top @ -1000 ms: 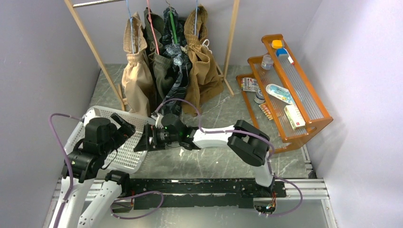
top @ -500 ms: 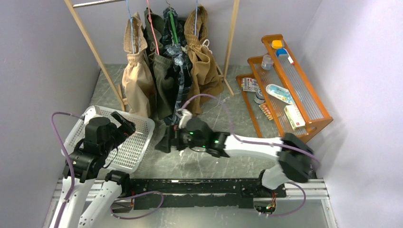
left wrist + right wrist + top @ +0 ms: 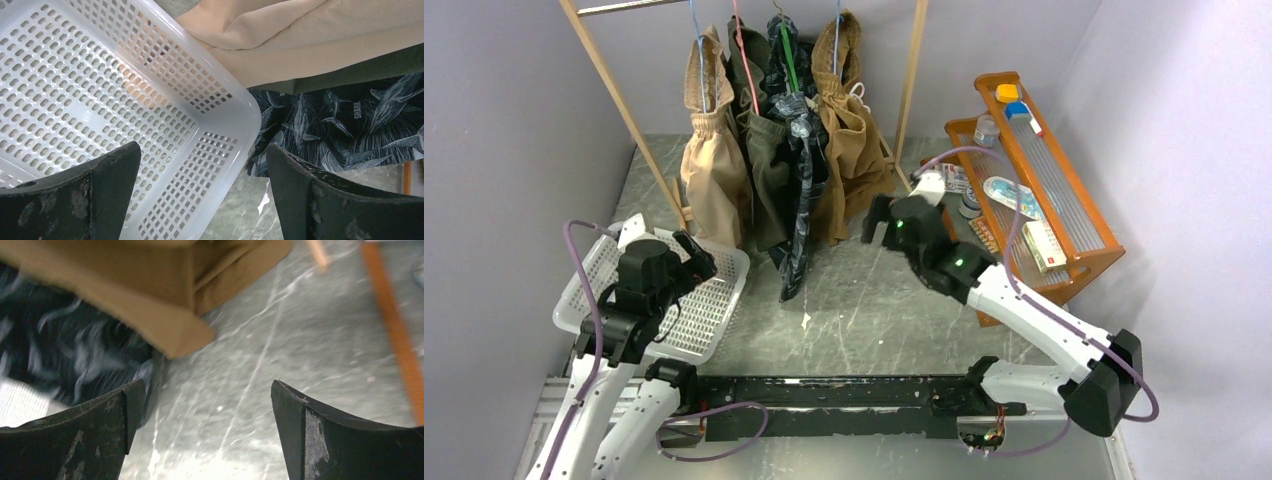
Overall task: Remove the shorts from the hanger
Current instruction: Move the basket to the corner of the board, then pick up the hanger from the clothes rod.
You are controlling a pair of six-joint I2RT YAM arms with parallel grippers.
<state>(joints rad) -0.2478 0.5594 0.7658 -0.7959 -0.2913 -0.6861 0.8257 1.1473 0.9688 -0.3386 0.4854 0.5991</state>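
Your right arm stretches forward, the right gripper (image 3: 876, 222) beside the tan brown shorts (image 3: 854, 160), fingers spread wide and gripping nothing (the left gripper (image 3: 202, 150) gapes likewise, over the white basket (image 3: 250, 116)). All four shorts hang on the rack (image 3: 911, 70), with the navy patterned shorts (image 3: 799, 210) dangling lowest.

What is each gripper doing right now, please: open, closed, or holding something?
Left gripper: open, holding nothing, by the white basket.
Right gripper: open, holding nothing, near the tan shorts.

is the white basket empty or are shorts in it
Empty: the basket shows only bare perforated floor in the left wrist view.
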